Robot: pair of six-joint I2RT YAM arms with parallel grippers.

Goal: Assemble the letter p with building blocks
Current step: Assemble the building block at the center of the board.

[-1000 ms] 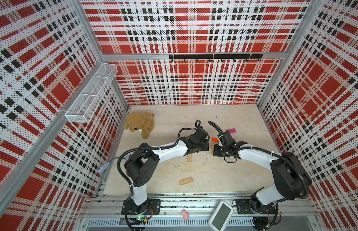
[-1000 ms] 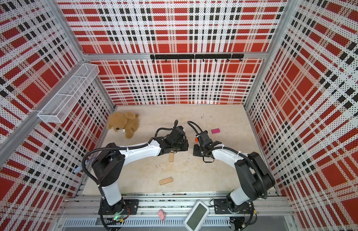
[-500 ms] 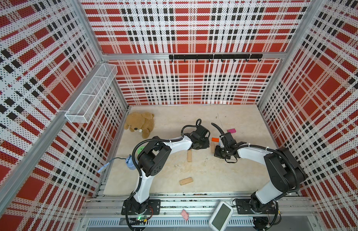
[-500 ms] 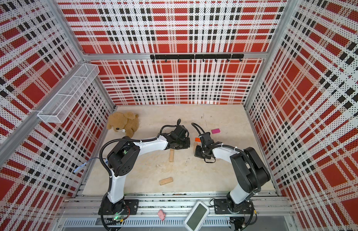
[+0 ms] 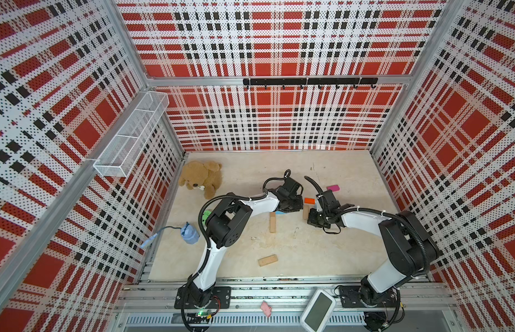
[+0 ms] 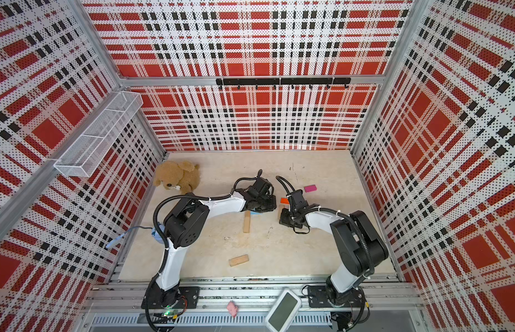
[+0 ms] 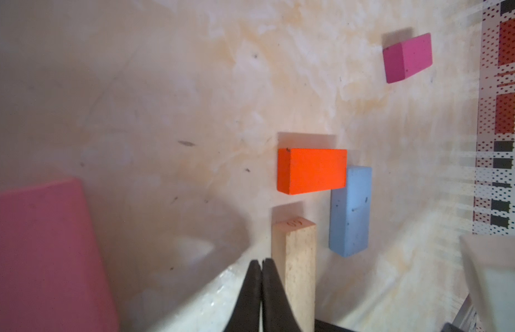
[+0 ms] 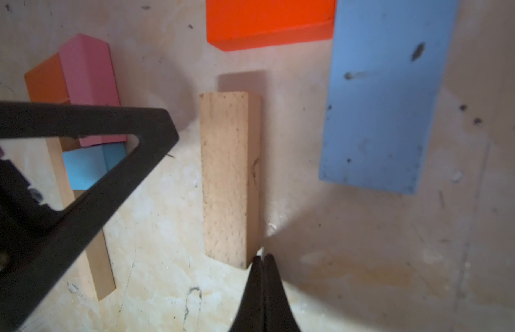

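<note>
Building blocks [image 8: 230, 178]: rectangular painted bricks beside grainy tan wood; left tool [image 7: 261, 264], right tool [image 8: 263, 260] both closed.

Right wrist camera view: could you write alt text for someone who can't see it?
The right hand, black and shut, sits at one end corner of a tan wooden block lying on a pale table. Past it an orange block sits against a light blue block. A pink block is partly hidden by the left hand.

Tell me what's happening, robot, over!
Left end effector shut, empty. Right end effector shut, empty, tip at tan block end. Orange block against blue block. Bear well aside.
</note>
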